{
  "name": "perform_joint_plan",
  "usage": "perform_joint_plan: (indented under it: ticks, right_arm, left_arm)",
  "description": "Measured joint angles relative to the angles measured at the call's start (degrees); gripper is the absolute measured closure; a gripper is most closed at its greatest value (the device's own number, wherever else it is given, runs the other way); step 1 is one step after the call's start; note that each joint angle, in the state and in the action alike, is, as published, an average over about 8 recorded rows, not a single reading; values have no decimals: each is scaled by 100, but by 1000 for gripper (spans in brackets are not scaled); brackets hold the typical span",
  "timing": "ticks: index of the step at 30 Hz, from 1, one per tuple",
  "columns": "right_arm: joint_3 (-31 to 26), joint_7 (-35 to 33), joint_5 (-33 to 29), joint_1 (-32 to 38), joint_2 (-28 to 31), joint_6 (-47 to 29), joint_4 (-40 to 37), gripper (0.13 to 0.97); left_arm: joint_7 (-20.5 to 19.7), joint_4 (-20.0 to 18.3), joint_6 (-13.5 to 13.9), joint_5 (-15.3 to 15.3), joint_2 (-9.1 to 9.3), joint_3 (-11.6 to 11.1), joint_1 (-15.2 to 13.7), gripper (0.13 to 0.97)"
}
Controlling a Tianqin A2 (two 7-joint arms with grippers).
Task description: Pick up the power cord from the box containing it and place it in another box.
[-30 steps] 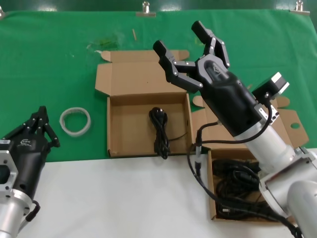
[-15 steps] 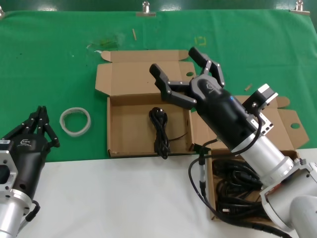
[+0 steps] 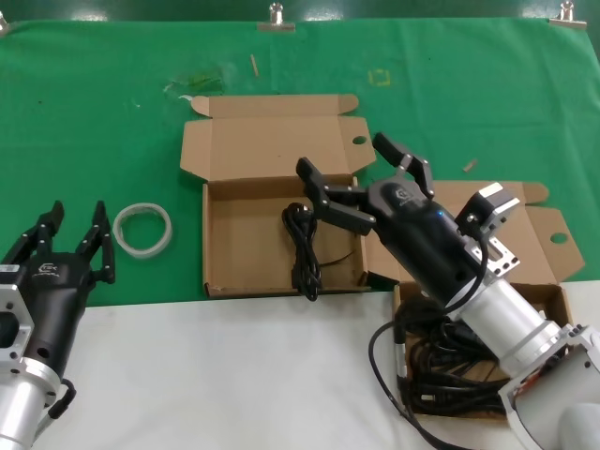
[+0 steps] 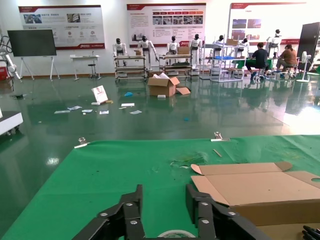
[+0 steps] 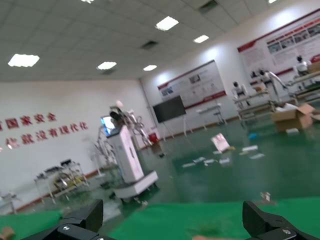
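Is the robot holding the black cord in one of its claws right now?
No, nothing is held. The right end effector is open above the box, where the power cord lies loose. The left end effector is open too, by the white ring.

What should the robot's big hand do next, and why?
Probably pull back toward the near box of tangled cords for another. The right gripper hangs open and empty over the far box, where one cord lies.
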Motion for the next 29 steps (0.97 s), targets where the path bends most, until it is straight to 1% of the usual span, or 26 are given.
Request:
perform_joint_plan:
  ticks: [8, 12, 20, 21, 26, 29]
  right_arm:
    - [144, 364, -577, -346, 0, 625, 447, 129]
    - [216, 545, -865, -518, 0, 936, 668, 129]
    - [360, 911, -1445, -865, 0, 1563, 1117, 129]
    - [378, 957, -1519, -909, 0, 1643, 1174, 129]
    - [468, 1184, -1879, -1125, 0, 2033, 1453, 129]
    - [495, 1252, -1986, -1189, 0, 2149, 1536, 129]
  left_arm:
    - [1, 0, 0, 0, 0, 0, 0, 654]
    - [1, 0, 0, 0, 0, 0, 0, 654]
    - [1, 0, 0, 0, 0, 0, 0, 437]
    - [1, 0, 0, 0, 0, 0, 0, 437]
    - [1, 0, 0, 0, 0, 0, 0, 332]
    - [1, 0, 0, 0, 0, 0, 0, 269]
